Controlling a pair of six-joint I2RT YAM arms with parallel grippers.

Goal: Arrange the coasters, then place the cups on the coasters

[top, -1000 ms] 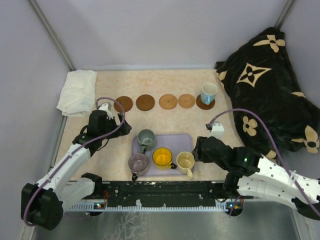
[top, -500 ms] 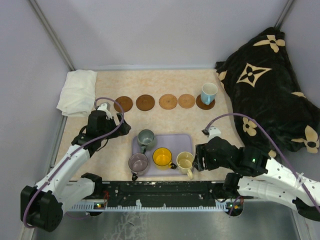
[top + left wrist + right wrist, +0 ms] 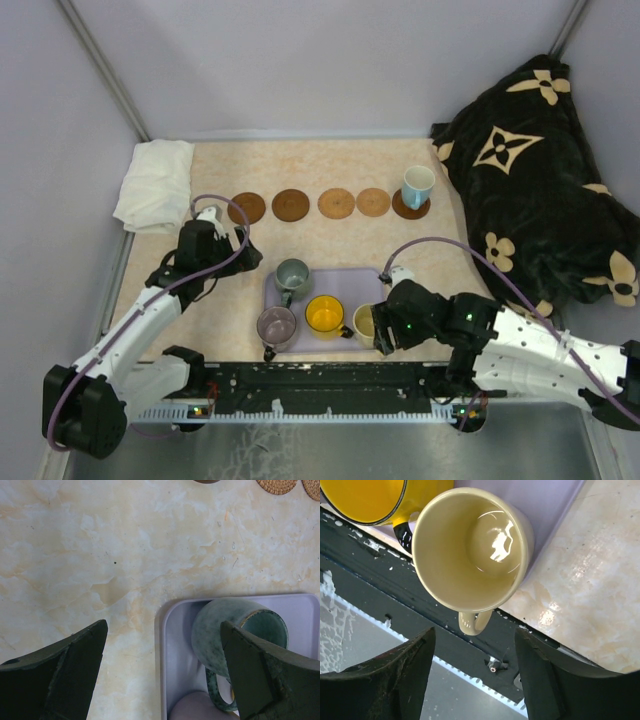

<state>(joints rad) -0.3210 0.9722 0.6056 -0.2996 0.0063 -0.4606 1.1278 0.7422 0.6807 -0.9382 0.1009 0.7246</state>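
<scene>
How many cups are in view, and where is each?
5. White-and-blue cup on the rightmost coaster; grey-green cup, mauve cup, yellow cup and cream cup on the lavender tray. None seems hidden.

Cream cup [image 3: 470, 555] upright at tray [image 3: 555, 500] corner, just beside yellow cup [image 3: 365, 500]. Right gripper [image 3: 474, 645] fingers spread, flanking the handle.

Top camera looks down from behind — wrist cameras, close, share its tray [image 3: 352, 283].
</scene>
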